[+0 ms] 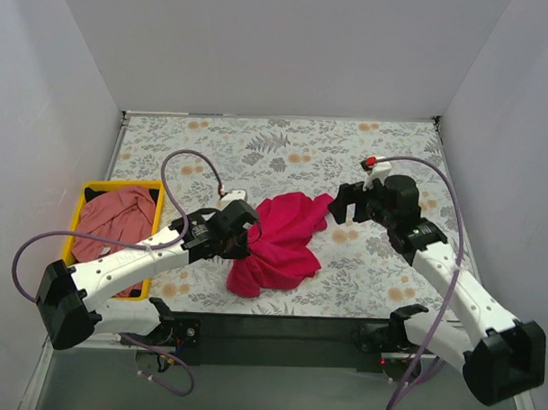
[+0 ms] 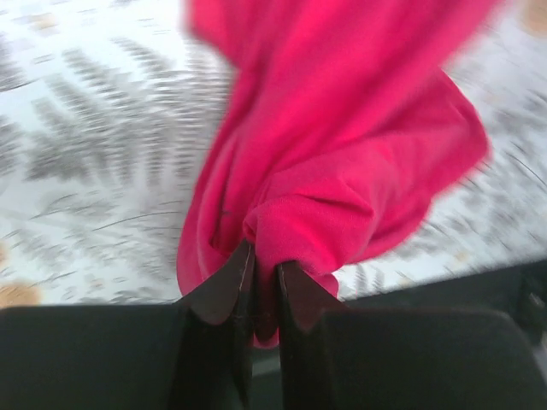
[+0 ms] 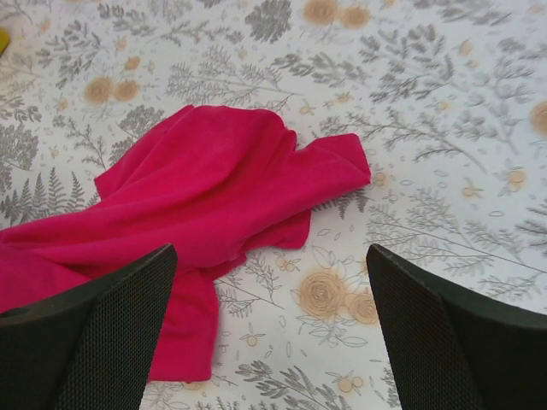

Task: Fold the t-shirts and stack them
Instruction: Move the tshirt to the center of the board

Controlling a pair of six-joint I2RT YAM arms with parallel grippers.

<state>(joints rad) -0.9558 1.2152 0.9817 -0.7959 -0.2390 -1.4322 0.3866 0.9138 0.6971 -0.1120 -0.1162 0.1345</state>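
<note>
T-shirts, two: magenta t-shirt pinched in left claw, salmon t-shirt in bin; right claw wide.

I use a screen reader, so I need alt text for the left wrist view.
The left gripper is shut on a bunched fold of the bright magenta t-shirt, which spreads away over the floral-patterned table. The picture is slightly blurred.

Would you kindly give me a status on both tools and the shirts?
Left tool shut on red shirt. Right tool open, empty, beside it. Pink shirt crumpled in bin.
</note>
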